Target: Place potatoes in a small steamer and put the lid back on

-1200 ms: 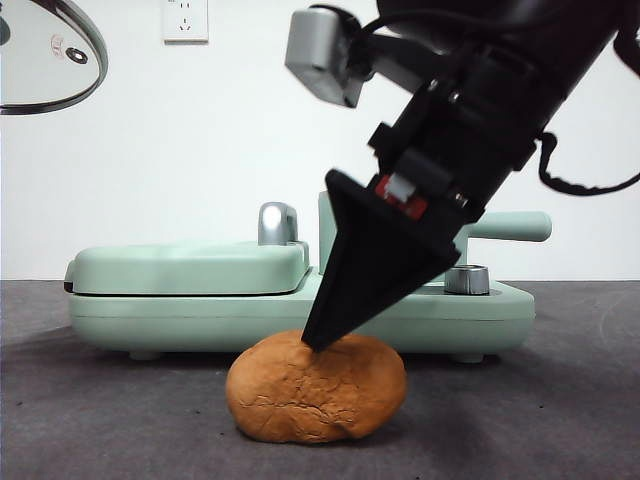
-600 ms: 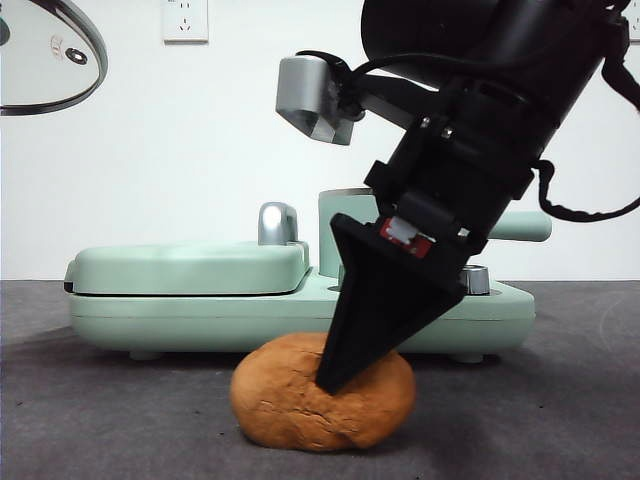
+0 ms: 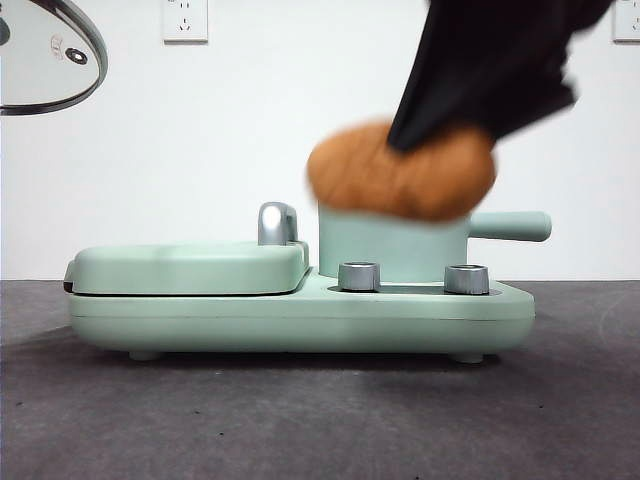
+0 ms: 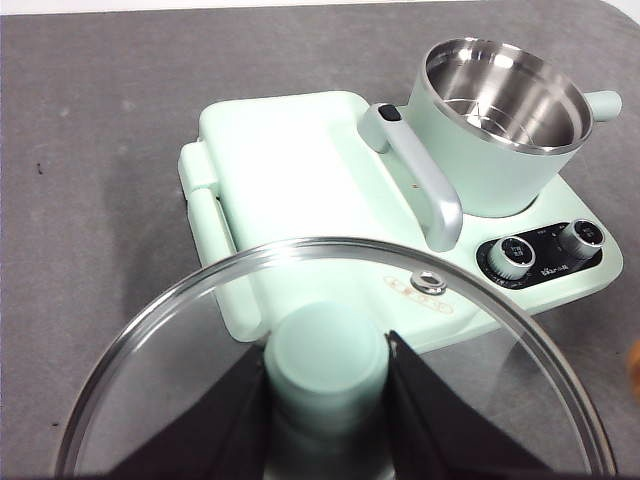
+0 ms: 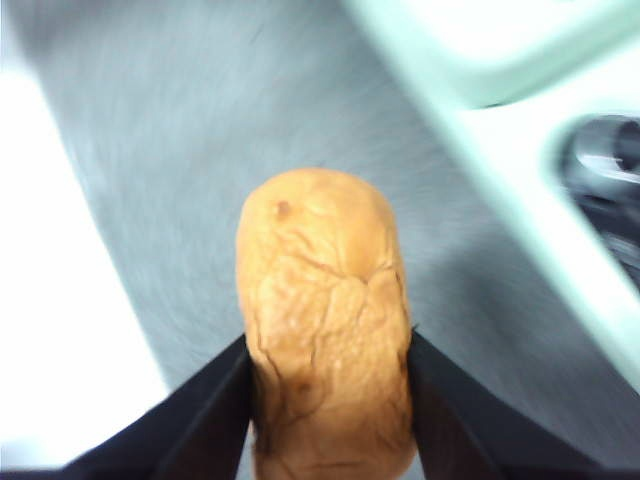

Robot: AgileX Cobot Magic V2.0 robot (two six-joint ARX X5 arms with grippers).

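Both arms busy: right fingers [image 5: 330,400] clamp the potato [image 3: 400,170], blurred in the air in front of the steamer [image 3: 392,248]; left fingers [image 4: 325,375] pinch the lid [image 4: 440,300] by its knob, high aside.

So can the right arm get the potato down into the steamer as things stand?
Probably yes. The steamer stands open and empty, its lid held aside by the left gripper. The right gripper holds the potato in front of the steamer, though it looks about pot-wide.
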